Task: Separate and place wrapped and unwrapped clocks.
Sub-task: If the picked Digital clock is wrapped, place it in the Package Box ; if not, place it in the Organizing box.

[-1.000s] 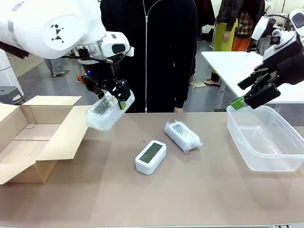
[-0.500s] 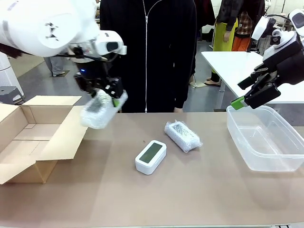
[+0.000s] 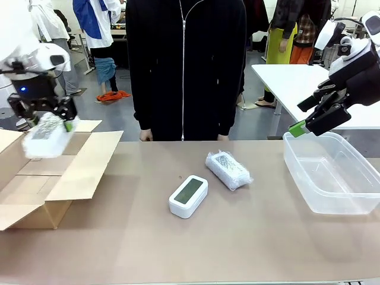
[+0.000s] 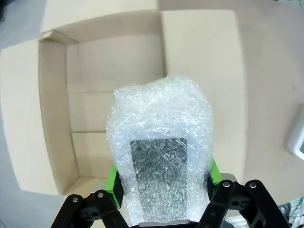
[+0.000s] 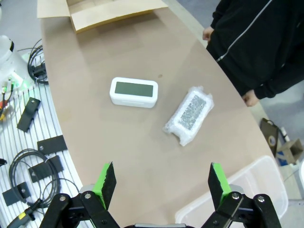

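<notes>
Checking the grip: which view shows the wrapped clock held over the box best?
Left wrist view: the held wrapped clock sits sharp and central between the green pads of the left gripper, above the cardboard box. Front view shows it small and blurred at far left. Right wrist view shows the other wrapped clock.

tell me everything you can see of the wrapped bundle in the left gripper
The wrapped bundle is an oblong parcel in whitish, translucent bubble wrap, crinkly and puffy, with a dark grey rectangular patch showing through one face. It is held in the air, clamped near one end between the green pads of the left gripper, its free end pointing away from the wrist. It hangs above the open cardboard box, over its inside, touching only the pads.
</notes>
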### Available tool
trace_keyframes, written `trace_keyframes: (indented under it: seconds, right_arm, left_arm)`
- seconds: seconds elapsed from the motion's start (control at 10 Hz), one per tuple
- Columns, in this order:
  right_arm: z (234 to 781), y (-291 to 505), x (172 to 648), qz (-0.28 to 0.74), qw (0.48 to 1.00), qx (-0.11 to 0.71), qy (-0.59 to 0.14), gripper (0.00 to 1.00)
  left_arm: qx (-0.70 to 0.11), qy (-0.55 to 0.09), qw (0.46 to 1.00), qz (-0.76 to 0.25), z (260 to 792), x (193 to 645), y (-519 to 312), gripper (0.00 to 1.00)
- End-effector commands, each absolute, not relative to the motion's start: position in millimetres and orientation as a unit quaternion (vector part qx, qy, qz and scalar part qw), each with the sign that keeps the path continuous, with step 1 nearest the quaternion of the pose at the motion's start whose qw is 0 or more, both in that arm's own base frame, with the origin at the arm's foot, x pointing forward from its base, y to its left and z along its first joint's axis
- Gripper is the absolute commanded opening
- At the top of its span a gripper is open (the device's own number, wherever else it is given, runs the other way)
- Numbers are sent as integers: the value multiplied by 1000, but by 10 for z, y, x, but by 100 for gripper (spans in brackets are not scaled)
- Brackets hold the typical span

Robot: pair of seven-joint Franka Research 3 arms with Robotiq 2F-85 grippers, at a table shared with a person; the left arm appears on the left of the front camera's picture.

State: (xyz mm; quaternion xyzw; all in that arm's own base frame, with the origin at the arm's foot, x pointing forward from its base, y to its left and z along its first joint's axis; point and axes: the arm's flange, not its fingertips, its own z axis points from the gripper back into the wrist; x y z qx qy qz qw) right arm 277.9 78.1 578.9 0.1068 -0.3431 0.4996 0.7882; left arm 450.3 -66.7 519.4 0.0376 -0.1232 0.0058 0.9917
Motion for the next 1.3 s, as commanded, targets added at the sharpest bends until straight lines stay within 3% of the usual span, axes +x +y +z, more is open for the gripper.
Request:
trace_keyframes:
  seconds: [0.0, 0.2, 0.8, 0.9, 1.2]
  right_arm:
    - [5773, 784, 2783, 501, 787, 116, -340, 100]
    - [5773, 784, 2783, 501, 787, 116, -340, 100]
    - [5773, 784, 2783, 501, 787, 116, -340, 100]
    - [5773, 784, 2783, 501, 787, 116, -340, 100]
    - [5773, 784, 2783, 501, 787, 116, -340, 100]
  left_arm:
    - [29, -149, 987, -55, 4818, 4780, -500, 80]
    - [38, -157, 983, -89, 4452, 4928, -235, 80]
    - [51, -145, 988, -26, 3832, 5033, 5, 80]
    - [53, -133, 989, -24, 3811, 5048, 0, 100]
    - [63, -118, 990, -32, 3863, 5041, 18, 100]
